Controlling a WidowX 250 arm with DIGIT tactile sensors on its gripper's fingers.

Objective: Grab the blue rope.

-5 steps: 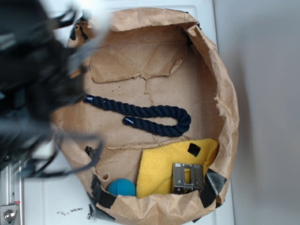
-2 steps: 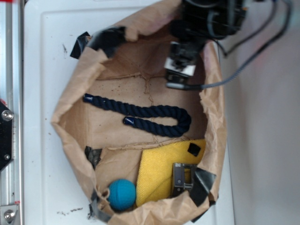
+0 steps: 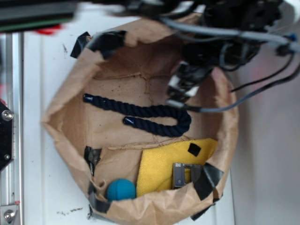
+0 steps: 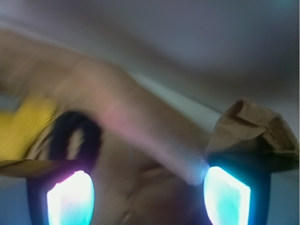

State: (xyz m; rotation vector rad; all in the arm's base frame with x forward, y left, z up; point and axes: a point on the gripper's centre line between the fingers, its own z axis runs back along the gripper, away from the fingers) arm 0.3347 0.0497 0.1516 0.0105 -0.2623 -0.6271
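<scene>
Inside the crumpled brown paper tub (image 3: 65,117) lie the folded dark navy twisted rope (image 3: 154,116), a yellow cloth (image 3: 164,164) and a small teal ball (image 3: 121,190). The black gripper (image 4: 147,190) hovers over the rope's bend, fingers spread apart, pinching nothing.

Exterior looks straight down; wrist peers low, sharing the paper basin (image 3: 225,140).
</scene>
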